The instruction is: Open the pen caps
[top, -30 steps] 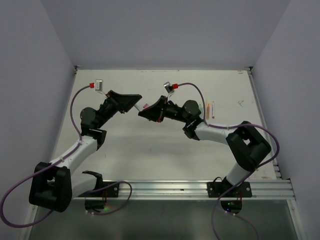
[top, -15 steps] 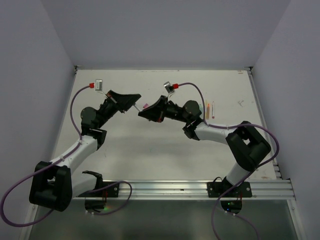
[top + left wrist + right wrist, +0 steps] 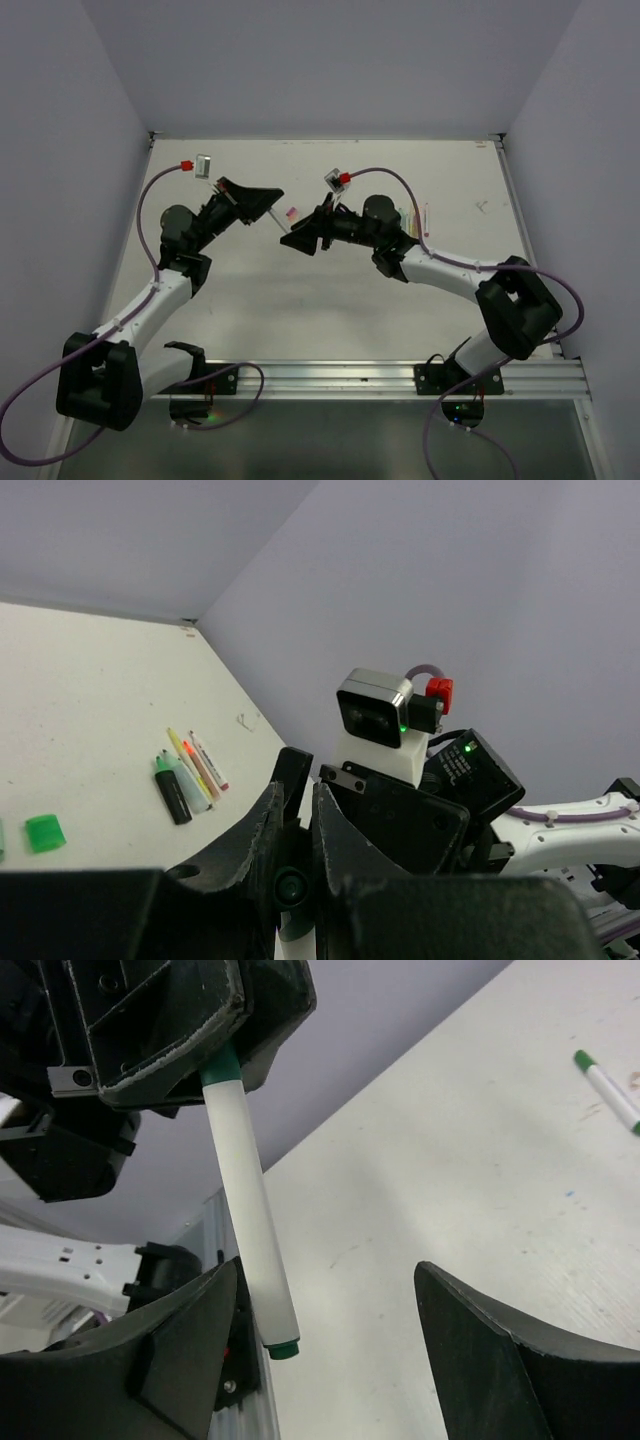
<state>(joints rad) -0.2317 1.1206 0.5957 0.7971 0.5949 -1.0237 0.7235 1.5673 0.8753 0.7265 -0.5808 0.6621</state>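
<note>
**Left end effector** [image 3: 268,199]: clenched on the upper end of a white pen [image 3: 247,1215]. In the left wrist view its fingers [image 3: 268,825] stand nearly together, with only a thin slit between them. It is raised above the counter [image 3: 300,300], mid-field, pointing toward the right arm.

**White pen:** slants down and away from the left grip. It has a green band at the gripped end and a dark green plug at the free end. The band sits half inside the grip, so I cannot tell whether it is a cap.

**Right end effector** [image 3: 325,1275]: released, jaws wide apart. The pen's free end hangs in the gap, just beside the finger [image 3: 190,1335] at the picture's left and well apart from the other one. Cannot tell whether it touches that near finger. From above, the right tip sits just below and beside the left one, the two almost nose to nose.

**Counter, going outward:**
- A small pink piece [image 3: 291,213] lies just beyond the two tips, too small to identify.
- A loose green cap [image 3: 45,832] lies flat on the counter by itself.
- Near the cap is a row of pens [image 3: 190,778] side by side: dark, pale green, yellow, orange, white. They are well apart from both end effectors, beside the right forearm in the top view.
- A second pen [image 3: 605,1085], white with a green tip, lies alone on the counter beyond the right jaws.
</note>
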